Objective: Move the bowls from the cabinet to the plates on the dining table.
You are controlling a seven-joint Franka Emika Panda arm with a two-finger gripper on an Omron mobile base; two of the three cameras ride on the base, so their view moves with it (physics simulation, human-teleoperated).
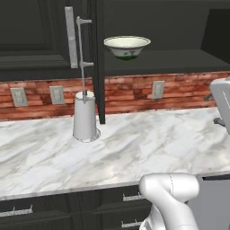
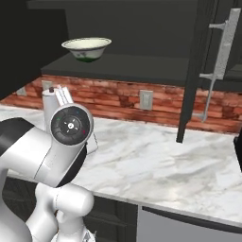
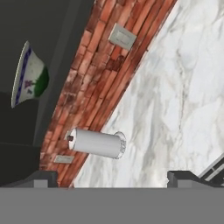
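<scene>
A cream-white bowl with green markings stands upright on the lower shelf of the black cabinet, whose doors are swung open. The same bowl sits at the shelf's left end in the right base view. The hand view is rolled, so the bowl appears sideways at the upper left, inside the dark cabinet. My gripper is open and empty, its two fingertips wide apart, well back from the bowl over the counter. The plates and the dining table are out of view.
A white cylinder on a round base stands on the marble counter below the open left door. The right door with its silver bar handle juts out over the counter. Wall outlets dot the brick backsplash. A pale appliance sits at the right edge.
</scene>
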